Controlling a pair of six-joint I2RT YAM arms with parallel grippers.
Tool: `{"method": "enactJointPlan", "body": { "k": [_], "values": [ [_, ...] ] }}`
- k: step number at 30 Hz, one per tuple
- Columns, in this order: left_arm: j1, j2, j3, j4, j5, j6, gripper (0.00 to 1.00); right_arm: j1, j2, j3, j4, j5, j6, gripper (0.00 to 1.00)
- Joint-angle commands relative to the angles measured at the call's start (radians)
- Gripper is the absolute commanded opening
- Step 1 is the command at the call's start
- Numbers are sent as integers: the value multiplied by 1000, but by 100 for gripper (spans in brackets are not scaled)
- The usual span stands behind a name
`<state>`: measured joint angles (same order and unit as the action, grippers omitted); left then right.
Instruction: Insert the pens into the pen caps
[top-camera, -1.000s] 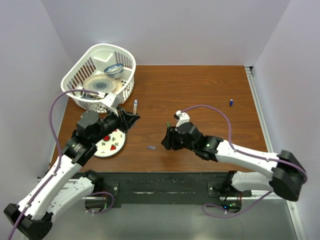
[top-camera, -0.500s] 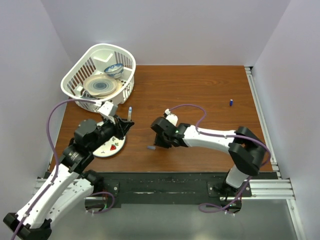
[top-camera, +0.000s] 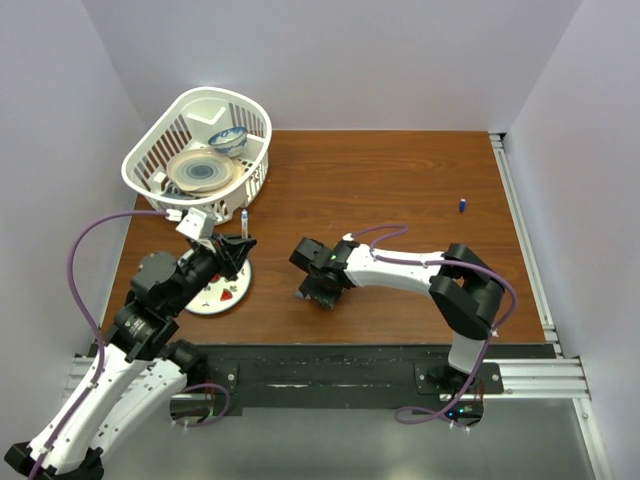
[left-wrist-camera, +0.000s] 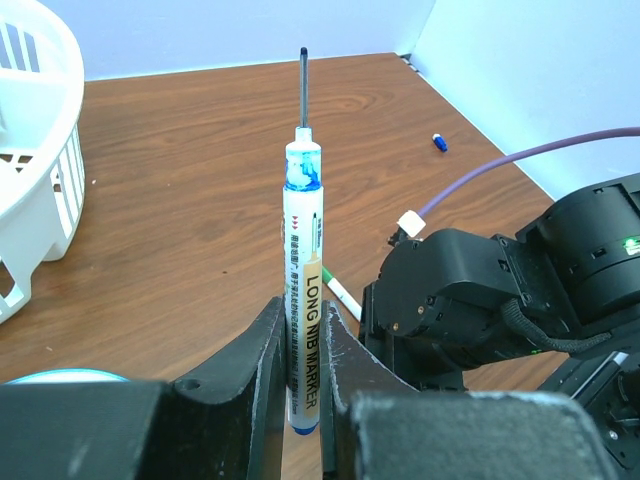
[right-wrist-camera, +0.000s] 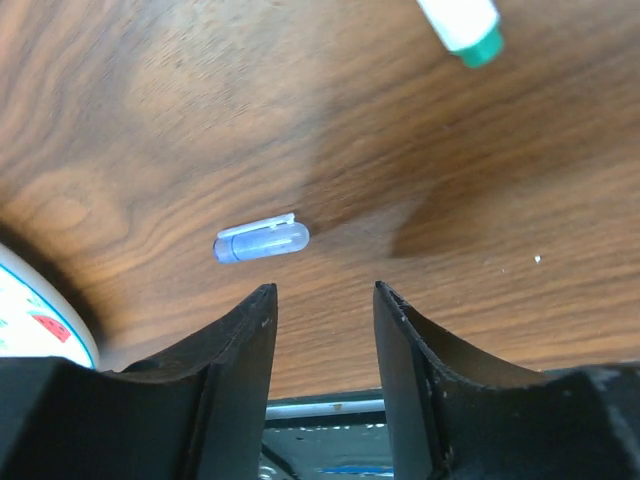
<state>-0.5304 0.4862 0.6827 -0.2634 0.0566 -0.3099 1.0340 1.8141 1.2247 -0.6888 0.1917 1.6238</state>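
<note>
My left gripper (left-wrist-camera: 303, 310) is shut on a white marker pen (left-wrist-camera: 301, 260) with a blue collar. It holds the pen upright, long nib up, above the table at the left (top-camera: 238, 246). My right gripper (right-wrist-camera: 320, 300) is open and low over the wood, just near of a grey-purple pen cap (right-wrist-camera: 262, 242) that lies on its side ahead of the left finger. In the top view the right gripper (top-camera: 312, 289) is at the table's middle front. A pen with a green end (right-wrist-camera: 462, 24) lies beyond it, also seen in the left wrist view (left-wrist-camera: 345, 297). A blue cap (top-camera: 462, 204) lies far right.
A white basket (top-camera: 160, 178) holding a plate and a bowl stands at the back left. A strawberry-patterned plate (top-camera: 222, 292) lies below my left gripper, its rim just left of the grey-purple cap (right-wrist-camera: 30, 300). The table's front rail is close behind my right gripper.
My left arm has drawn back to the left with the pen. My right gripper has moved left and toward the front edge, down over the grey-purple cap.
</note>
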Motion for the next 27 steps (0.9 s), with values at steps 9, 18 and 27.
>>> {"method": "enactJointPlan", "body": {
  "k": [9, 18, 27],
  "values": [
    [3, -1, -8, 38, 9, 26, 0, 3, 86, 119, -72, 54, 195, 50],
    [3, -3, -9, 38, 19, 31, 0, 5, 137, 154, -94, 109, 228, 49],
    [3, -8, -9, 41, 22, 32, 0, 3, 177, 182, -97, 92, 258, 48]
  ]
}}
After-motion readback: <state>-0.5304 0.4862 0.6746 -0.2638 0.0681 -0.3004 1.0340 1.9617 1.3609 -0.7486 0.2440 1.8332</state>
